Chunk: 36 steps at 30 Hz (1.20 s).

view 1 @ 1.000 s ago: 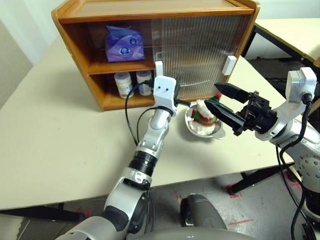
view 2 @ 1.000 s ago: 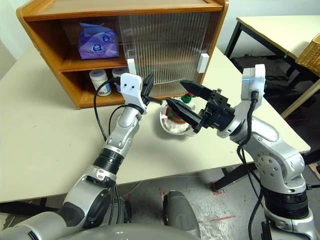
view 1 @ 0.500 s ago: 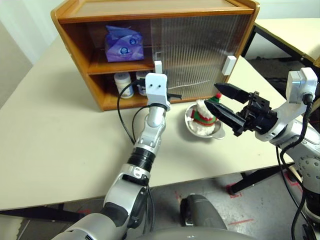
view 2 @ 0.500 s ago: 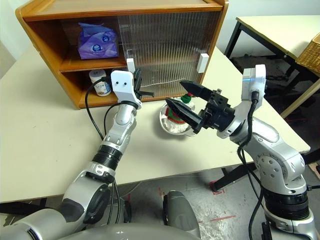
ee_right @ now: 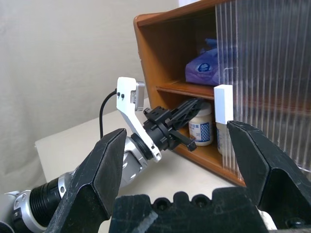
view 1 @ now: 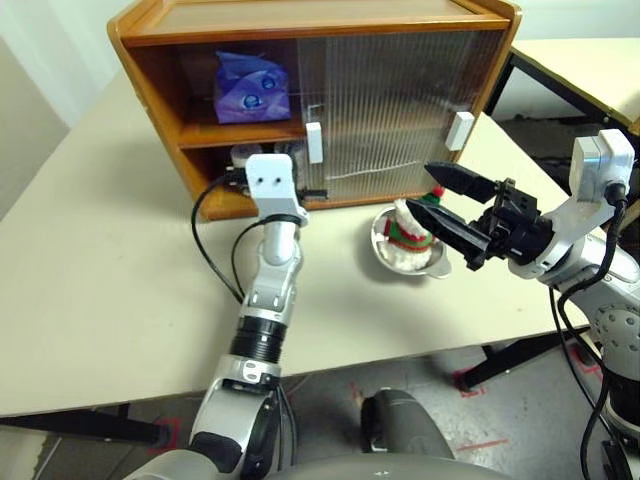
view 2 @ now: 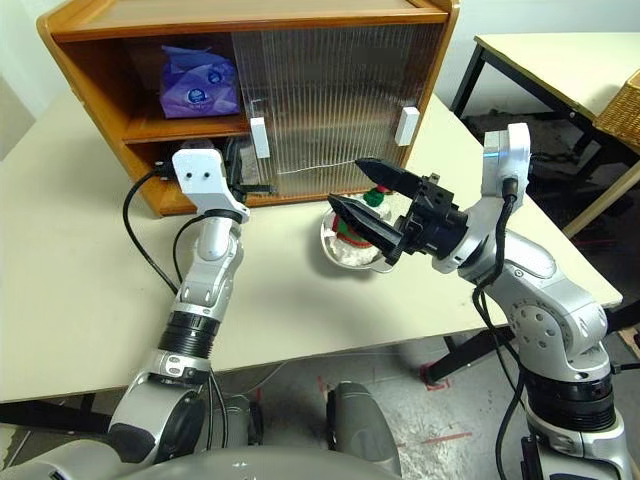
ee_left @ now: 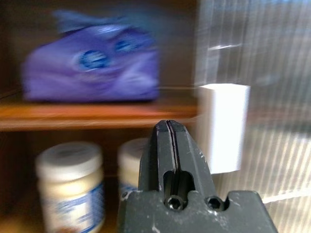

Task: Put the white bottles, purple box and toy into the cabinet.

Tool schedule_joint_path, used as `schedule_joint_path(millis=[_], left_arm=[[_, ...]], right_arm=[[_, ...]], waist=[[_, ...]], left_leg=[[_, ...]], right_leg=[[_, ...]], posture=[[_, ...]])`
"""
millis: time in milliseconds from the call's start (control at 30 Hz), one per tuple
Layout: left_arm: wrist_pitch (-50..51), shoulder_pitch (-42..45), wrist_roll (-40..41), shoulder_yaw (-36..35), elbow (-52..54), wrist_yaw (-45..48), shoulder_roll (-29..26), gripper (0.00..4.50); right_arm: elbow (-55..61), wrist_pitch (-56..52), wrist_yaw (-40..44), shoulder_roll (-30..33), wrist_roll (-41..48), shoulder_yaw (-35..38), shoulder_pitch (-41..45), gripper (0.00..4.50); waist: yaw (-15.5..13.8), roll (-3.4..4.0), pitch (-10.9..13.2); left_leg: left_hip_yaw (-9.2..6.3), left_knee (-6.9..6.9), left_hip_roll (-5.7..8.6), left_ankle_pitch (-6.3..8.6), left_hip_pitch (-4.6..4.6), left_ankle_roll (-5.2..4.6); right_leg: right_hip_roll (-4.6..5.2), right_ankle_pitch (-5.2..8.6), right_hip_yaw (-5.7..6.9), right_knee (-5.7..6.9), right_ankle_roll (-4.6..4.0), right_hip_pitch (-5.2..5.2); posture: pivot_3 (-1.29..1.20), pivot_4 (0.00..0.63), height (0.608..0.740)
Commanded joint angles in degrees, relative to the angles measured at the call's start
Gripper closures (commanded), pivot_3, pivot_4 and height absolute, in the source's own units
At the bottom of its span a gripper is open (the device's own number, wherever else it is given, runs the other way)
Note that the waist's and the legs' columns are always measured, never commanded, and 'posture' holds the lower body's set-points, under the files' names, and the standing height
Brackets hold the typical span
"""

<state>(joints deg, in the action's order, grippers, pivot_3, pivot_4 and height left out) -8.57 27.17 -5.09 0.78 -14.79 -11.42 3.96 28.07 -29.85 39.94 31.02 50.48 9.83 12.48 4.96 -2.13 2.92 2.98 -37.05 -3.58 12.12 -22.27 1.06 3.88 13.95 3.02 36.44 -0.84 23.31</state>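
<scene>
The cabinet [view 1: 320, 22] stands at the back of the table, its ribbed sliding door [view 1: 400, 100] covering the right part. The purple box [view 1: 248, 88] lies on the open upper shelf. Two white bottles [ee_left: 70, 184] stand on the lower shelf. My left gripper [ee_left: 167, 128] is shut and empty, in front of the open shelves, just beside the door's white handle [view 1: 314, 142]. The toy [view 1: 403, 225] sits in a steel bowl [view 1: 405, 258] on the table. Beside the toy my right gripper [view 1: 420, 187] hangs open, one finger crossing in front of it.
A black cable [view 1: 205, 235] loops from my left wrist over the table. A second table [view 1: 590, 65] stands at the back right with a wicker basket [view 2: 625, 105] on it. The table's front edge [view 1: 400, 350] runs just below both arms.
My left arm has swung to the left, from in front of the ribbed door to the open shelves, with its gripper still shut. The right gripper and the toy have stayed put.
</scene>
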Motion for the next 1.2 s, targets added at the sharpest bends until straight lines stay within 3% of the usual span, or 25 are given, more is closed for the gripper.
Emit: schedule_joint_path(millis=[33,200,367,767,1200], left_arm=[[0.8,-1.1,1.0,0.1,1.7,1.7,0.2,4.47],[-2.1,-2.3,3.3,5.9,5.8,12.0,0.2,4.47],[-2.4,-1.0,3.7,7.8,4.4,15.6,0.9,4.47],[-5.6,6.4,-0.1,4.9,-10.9,5.7,4.3,4.47],[-4.3,5.2,-3.8,3.4,-11.3,-2.2,2.9,4.47]], right_arm=[[-0.8,0.2,0.6,0.0,-0.4,-0.2,0.7,0.0],[-1.1,0.4,0.7,-0.3,-0.8,-0.6,0.8,0.0],[-0.6,0.5,0.3,-0.7,-1.1,-0.5,0.5,0.0],[1.8,-0.4,-1.7,0.5,0.0,1.4,-0.9,0.0],[1.6,-0.6,-1.9,1.1,0.5,1.1,-0.3,0.0]], waist=[[-0.2,-0.01,0.0],[-0.9,-0.01,0.0],[-1.2,0.0,0.0],[-0.9,0.0,0.0],[0.4,0.0,0.0]], left_leg=[[0.0,0.0,0.0,0.0,0.0,0.0],[0.01,0.03,0.0,0.0,-0.01,0.0],[0.05,0.01,0.0,0.0,0.01,0.0],[0.04,0.0,0.0,0.0,0.0,0.0],[0.03,0.02,-0.01,0.01,0.01,0.0]], right_leg=[[0.0,0.0,0.0,-0.01,0.0,0.0],[-0.01,0.01,0.01,-0.02,-0.02,0.02],[-0.01,0.01,-0.02,-0.02,-0.02,0.01],[-0.02,-0.01,-0.02,-0.04,0.01,0.02],[-0.01,-0.01,-0.02,-0.05,0.02,0.01]], posture=[[-0.12,0.0,0.74],[-0.12,0.0,0.74],[-0.14,0.0,0.74],[-0.18,0.0,0.74],[-0.17,0.0,0.74]])
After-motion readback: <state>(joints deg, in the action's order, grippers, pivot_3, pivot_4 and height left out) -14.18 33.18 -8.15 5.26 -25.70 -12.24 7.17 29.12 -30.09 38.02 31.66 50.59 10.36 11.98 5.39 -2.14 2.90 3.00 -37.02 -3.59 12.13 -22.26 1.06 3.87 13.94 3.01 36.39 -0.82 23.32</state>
